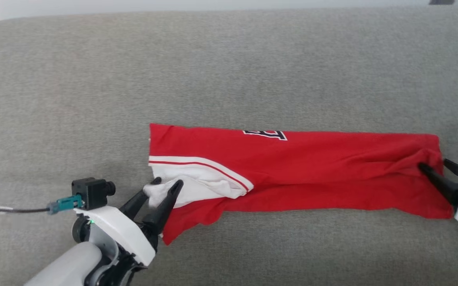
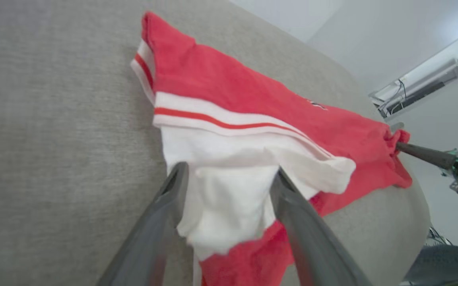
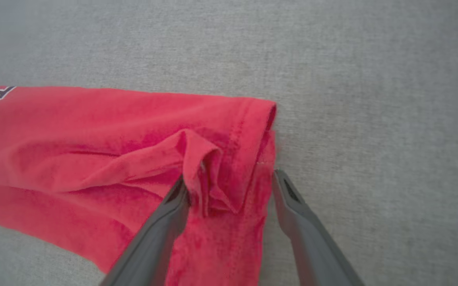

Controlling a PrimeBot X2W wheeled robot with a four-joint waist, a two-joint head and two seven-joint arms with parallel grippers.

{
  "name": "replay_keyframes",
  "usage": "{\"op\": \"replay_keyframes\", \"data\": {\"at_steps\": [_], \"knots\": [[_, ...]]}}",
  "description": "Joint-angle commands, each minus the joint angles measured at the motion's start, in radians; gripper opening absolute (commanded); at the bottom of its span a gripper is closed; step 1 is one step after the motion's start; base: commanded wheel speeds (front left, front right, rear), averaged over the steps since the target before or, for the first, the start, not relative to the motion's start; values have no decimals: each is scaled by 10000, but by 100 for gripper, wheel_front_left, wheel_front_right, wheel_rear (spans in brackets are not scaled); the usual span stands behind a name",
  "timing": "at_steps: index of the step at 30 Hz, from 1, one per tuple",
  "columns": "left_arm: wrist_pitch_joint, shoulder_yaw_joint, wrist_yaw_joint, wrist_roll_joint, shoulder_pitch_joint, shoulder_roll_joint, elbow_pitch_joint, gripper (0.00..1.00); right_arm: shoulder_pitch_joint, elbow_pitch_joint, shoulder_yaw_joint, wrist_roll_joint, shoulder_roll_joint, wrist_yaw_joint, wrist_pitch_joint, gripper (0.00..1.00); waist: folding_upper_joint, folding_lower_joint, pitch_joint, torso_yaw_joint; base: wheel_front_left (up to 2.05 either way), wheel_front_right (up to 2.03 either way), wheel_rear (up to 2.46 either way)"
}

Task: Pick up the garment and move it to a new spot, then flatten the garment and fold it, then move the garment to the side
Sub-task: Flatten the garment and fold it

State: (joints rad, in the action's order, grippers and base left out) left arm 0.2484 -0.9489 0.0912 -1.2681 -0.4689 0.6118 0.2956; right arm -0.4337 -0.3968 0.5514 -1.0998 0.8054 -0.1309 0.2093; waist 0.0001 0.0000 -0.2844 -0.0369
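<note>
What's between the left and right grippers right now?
The garment, folded long, runs from left gripper to right gripper on the grey cushion; nothing else there, per the head view.

Grey woven upholstery (image 1: 229,59) w/ rounded edge; white walls (image 2: 372,31) behind, bright even light; long wall unit (image 2: 420,85) w/ cables.

Matt cloth garment (image 1: 312,174) on coarse woven upholstery (image 1: 229,71).

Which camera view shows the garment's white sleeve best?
The left wrist view: the white sleeve is large and close, between the left gripper's open fingers. The head view shows the sleeve small, partly behind those fingers. The right wrist view looks at the garment's red hem end.
</note>
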Motion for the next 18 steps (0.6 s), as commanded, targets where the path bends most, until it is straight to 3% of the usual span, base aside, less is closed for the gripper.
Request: {"op": "replay_keyframes", "data": {"at_steps": [1,3,8,13,18], "knots": [[119,334,-48,141,299,-219,12,100,264,-98,-218,-170,24,4,124,100,-1,0,107,-198,0,0,0],[158,591,-51,253,458,-389,27,100,394,-234,-387,-291,28,4,193,100,-1,0,144,-293,0,0,0],[171,2932,-79,1941,1571,-1581,201,100,821,-968,-751,-722,-298,2,979,100,-1,0,319,-779,0,0,0],[174,4908,-228,4759,2581,-2753,243,100,985,-1505,-811,-915,-743,1,1492,100,-1,0,526,-1178,0,0,0],[175,6215,-362,8245,3292,-3423,-348,100,1031,-1839,-891,-904,-1033,-19,1659,100,-1,0,686,-1434,0,0,0]]}}
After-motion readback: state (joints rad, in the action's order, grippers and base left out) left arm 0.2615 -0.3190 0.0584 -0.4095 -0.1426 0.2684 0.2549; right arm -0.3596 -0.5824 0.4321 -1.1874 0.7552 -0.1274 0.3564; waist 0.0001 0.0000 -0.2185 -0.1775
